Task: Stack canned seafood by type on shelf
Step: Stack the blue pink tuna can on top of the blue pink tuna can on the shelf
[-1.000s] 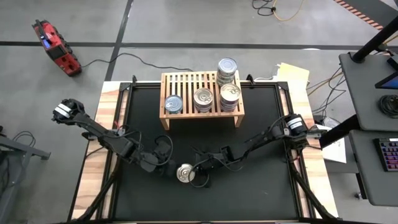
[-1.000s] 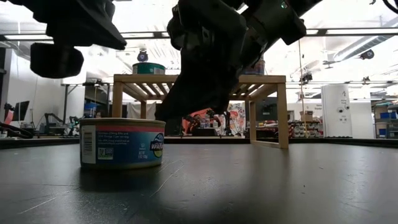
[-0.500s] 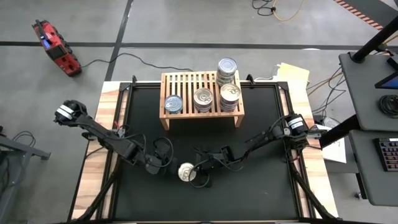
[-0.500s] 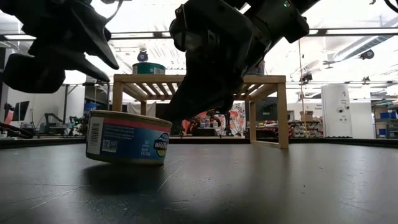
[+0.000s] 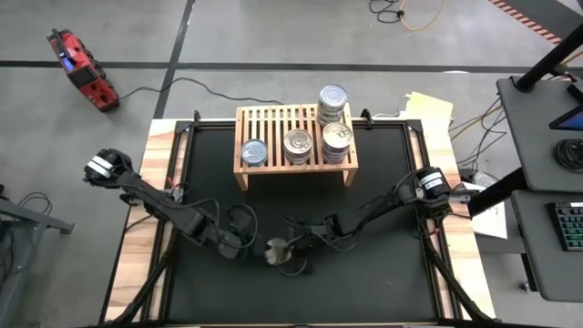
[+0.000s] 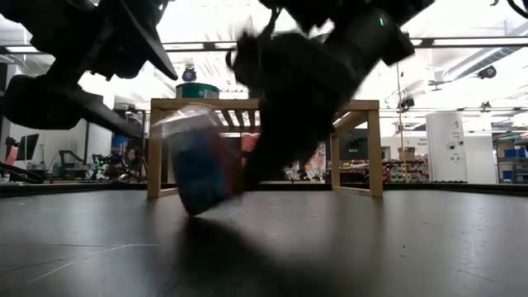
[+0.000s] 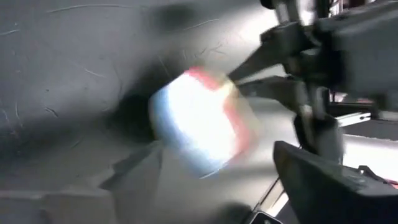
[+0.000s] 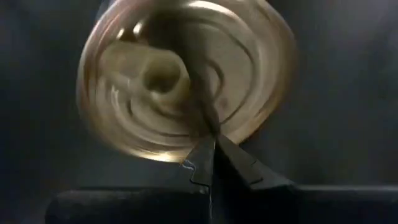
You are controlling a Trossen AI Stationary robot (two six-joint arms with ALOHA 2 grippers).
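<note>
One can of seafood (image 5: 276, 251) with a blue and red label stands tipped on its edge on the black mat, blurred in the low view (image 6: 202, 165). Its gold lid (image 8: 186, 74) faces my right gripper (image 5: 293, 248), which is shut at the can's right. My left gripper (image 5: 250, 244) is open at the can's left, and its fingers (image 7: 134, 171) point toward the can's side (image 7: 199, 121). The light-wood shelf (image 5: 273, 123) stands at the far side with several cans on top: a blue-lidded one (image 5: 253, 152), a gold one (image 5: 298, 144) and two stacks (image 5: 335, 118). My right gripper touches the gold lid near its lower rim (image 8: 208, 134) with its shut fingertips (image 8: 205, 155). It slants down from the table's right. The can is tilted up, with its lower edge on the mat. Whether my left gripper touches the can I cannot tell, because the can is blurred.
The shelf's legs (image 6: 157, 148) stand behind the can in the low view. Bare black mat (image 5: 364, 282) lies at the near right. Wooden table borders (image 5: 137, 237) flank the mat. A red tool (image 5: 82, 68) lies on the floor beyond the table.
My left gripper has opened, rolled and sunk a little toward the can. The can lay flat on the mat a second ago. It first tilted and now stands up on its edge between the two grippers, its lid turned toward my right gripper.
</note>
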